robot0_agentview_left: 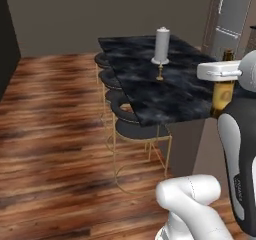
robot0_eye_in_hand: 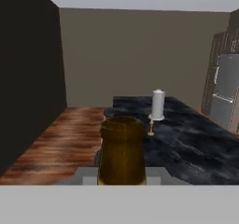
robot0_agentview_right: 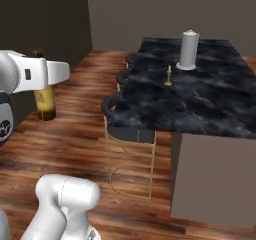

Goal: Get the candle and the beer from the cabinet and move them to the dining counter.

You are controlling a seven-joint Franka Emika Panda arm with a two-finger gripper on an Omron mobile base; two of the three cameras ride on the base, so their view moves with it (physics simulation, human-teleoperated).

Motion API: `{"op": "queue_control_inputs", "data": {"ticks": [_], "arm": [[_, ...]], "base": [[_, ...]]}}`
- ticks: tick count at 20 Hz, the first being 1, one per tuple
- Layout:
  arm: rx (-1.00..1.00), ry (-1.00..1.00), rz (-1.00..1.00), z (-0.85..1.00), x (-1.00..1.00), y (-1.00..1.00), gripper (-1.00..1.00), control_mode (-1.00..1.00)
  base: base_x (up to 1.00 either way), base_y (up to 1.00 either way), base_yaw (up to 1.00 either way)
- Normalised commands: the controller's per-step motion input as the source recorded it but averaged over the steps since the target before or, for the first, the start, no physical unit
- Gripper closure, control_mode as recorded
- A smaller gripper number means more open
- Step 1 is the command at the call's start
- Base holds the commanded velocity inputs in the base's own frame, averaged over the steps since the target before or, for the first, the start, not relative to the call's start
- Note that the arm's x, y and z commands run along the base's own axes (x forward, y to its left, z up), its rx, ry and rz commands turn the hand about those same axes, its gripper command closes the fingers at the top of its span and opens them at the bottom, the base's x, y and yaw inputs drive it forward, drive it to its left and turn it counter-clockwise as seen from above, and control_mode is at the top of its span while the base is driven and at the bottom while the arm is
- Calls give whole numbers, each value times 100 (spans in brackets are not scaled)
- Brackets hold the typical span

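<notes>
Now my claw [robot0_eye_in_hand: 122,181] grips the beer [robot0_agentview_right: 44,100]; the candle [robot0_agentview_right: 169,77] stands on the counter [robot0_agentview_right: 210,109]. Next I must reach over and set it down upright beside it.

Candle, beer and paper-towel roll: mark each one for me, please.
candle [robot0_agentview_right: 169,77], right base view: its thin stem.
beer [robot0_agentview_right: 44,100], right base view: the amber-yellow label.
paper-towel roll [robot0_agentview_left: 162,46], left base view: middle of its white side.

brown beer [robot0_agentview_right: 44,100], white-veined black dining counter [robot0_agentview_right: 210,104], golden candle [robot0_agentview_right: 169,76]
</notes>
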Motion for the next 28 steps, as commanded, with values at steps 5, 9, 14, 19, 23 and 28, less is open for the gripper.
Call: {"op": "queue_control_inputs", "data": {"ticks": [5, 9, 14, 19, 23, 28], "arm": [[0, 0, 0, 0, 0, 0, 100, 100], [0, 0, 0, 0, 0, 0, 100, 100], [0, 0, 0, 0, 0, 0, 100, 100], [0, 0, 0, 0, 0, 0, 100, 100], [0, 0, 0, 0, 0, 0, 100, 100], [0, 0, 0, 0, 0, 0, 100, 100]], "base": [[-8, 77, -73], [0, 49, -84], [0, 48, -84], [4, 52, -82], [27, 37, -73], [21, 28, -54]]}}
